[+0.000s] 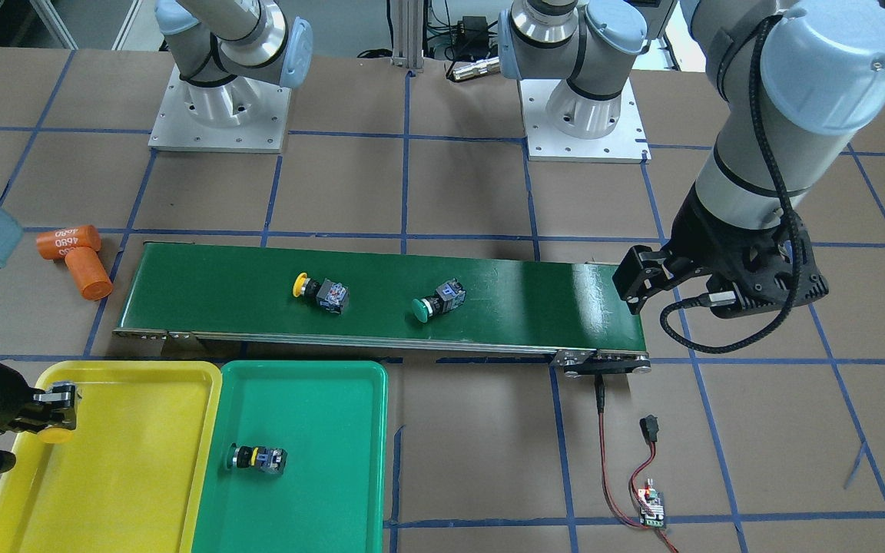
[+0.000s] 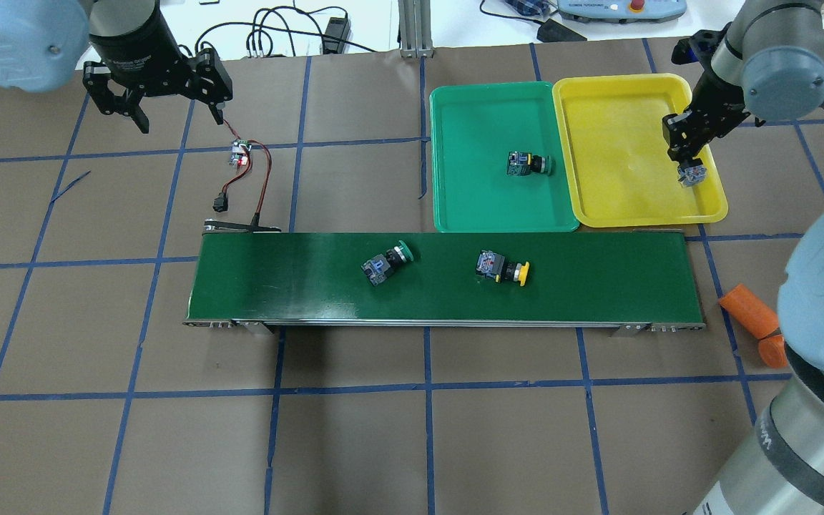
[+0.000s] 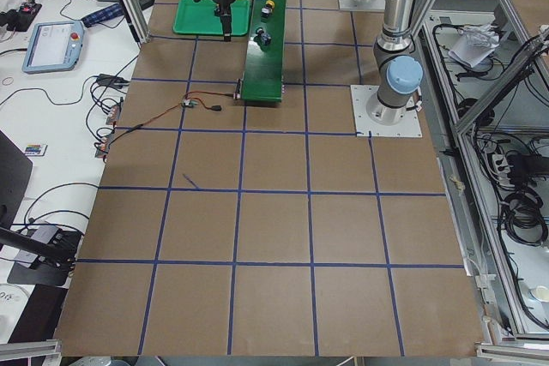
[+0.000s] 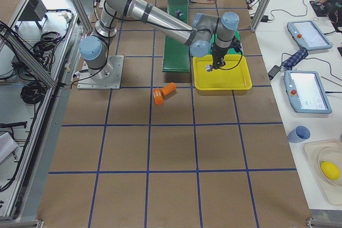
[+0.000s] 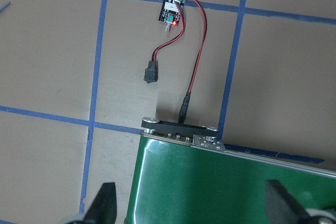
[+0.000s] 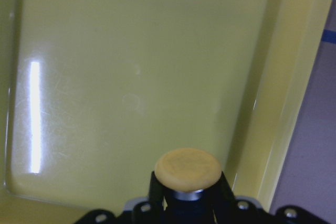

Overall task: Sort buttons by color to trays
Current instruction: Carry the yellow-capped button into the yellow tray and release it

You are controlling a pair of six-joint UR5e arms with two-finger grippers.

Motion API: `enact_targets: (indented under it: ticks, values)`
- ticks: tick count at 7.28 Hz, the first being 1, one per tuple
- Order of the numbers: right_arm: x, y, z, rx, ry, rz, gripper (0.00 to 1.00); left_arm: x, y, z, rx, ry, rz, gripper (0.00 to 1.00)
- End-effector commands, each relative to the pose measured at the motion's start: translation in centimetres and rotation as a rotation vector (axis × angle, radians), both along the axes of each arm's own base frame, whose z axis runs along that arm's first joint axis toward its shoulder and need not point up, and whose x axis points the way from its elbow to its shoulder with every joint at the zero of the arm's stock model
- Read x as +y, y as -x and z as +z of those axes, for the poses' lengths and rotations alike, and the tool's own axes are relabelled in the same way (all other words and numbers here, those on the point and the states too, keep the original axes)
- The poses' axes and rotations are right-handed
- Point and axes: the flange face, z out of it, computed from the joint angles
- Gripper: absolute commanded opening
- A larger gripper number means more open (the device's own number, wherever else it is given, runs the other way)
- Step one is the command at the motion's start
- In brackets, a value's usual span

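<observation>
My right gripper (image 2: 688,170) is shut on a yellow-capped button (image 6: 187,167) and holds it just above the right part of the yellow tray (image 2: 619,143). A green-capped button (image 2: 526,164) lies in the green tray (image 2: 480,193). Another yellow button (image 2: 503,269) and another green button (image 2: 385,262) lie on their sides on the dark-green conveyor belt (image 2: 290,279). My left gripper (image 2: 179,114) is open and empty, high above the belt's end by the red wires; its fingertips (image 5: 102,205) frame the belt's end in the left wrist view.
A small controller board (image 2: 241,154) with red and black wires lies on the table beyond the belt's left end. Two orange cylinders (image 2: 748,309), one marked 4680, lie off the belt's right end. The trays stand side by side behind the belt.
</observation>
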Motion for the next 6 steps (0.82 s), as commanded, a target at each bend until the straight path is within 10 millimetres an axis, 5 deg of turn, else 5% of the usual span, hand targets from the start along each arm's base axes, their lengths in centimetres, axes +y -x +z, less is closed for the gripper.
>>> enact_targets:
  ticks: [1, 4, 6]
  values:
    - [-0.1, 0.8, -0.9, 0.000, 0.004, -0.001, 0.94, 0.0, 0.0, 0.2, 0.002, 0.007, 0.001, 1.00]
    - [1.0, -0.3, 1.3, 0.005, 0.013, -0.027, 1.00, 0.1, 0.1, 0.2, 0.000, 0.007, -0.001, 1.00]
    - [6.0, -6.5, 6.1, -0.014, -0.003, 0.013, 1.00, 0.5, 0.1, 0.4, 0.000, 0.010, -0.001, 1.00]
